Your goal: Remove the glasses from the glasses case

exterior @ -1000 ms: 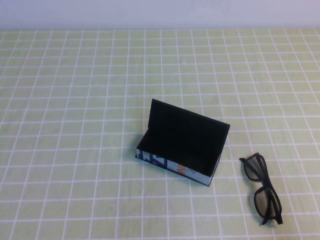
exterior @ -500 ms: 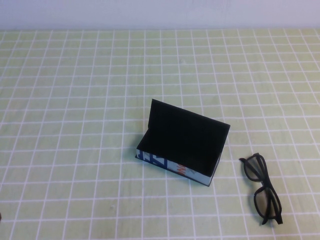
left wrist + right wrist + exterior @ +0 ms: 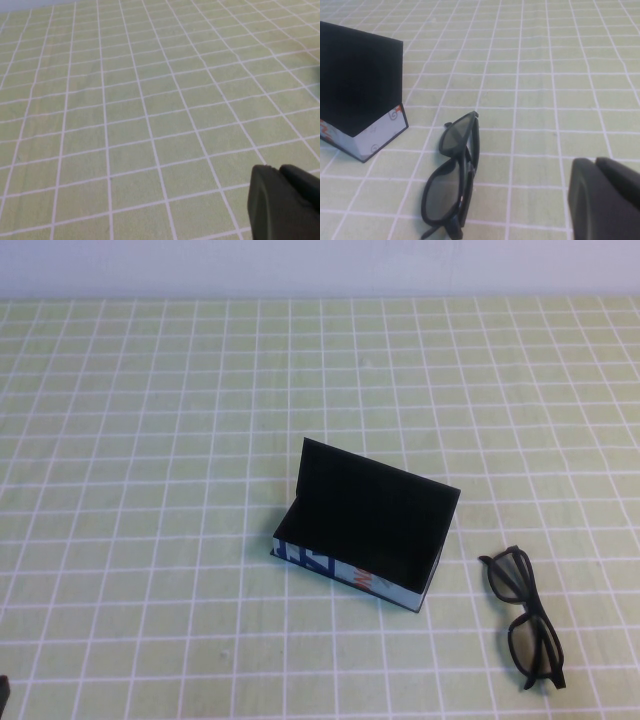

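Black glasses (image 3: pixel 525 618) lie folded on the green checked cloth (image 3: pixel 150 490) at lower right of the high view, just beside the open glasses case (image 3: pixel 362 530) at centre, lid upright. Left gripper (image 3: pixel 285 202) and right gripper (image 3: pixel 605 197) hang over cloth; their jaws are shut on nothing

You have one glasses case (image 3: pixel 362 540) and one pair of glasses (image 3: pixel 525 615) on the table (image 3: pixel 150 440), plus one left gripper (image 3: pixel 285 205) and one right gripper (image 3: pixel 605 200).
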